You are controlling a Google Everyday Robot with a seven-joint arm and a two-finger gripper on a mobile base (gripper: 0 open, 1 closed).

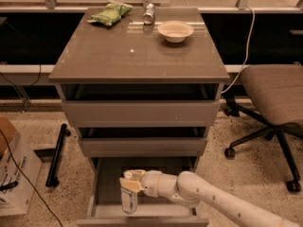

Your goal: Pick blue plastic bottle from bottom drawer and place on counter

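Note:
The blue plastic bottle (129, 200), whitish with a pale label, hangs upright at the front left of the open bottom drawer (163, 170). Its lower end overlaps the drawer's front rim. My gripper (131, 182) is shut on the bottle's top, and the white arm reaches in from the lower right. The counter (137, 56), a glossy grey-brown slab, tops the cabinet above.
On the counter's far edge lie a green bag (110, 14), a silver can (149, 14) and a cream bowl (175, 31). An office chair (279, 93) stands to the right. A cardboard box (14, 174) and a black bar (57, 155) are on the floor at left.

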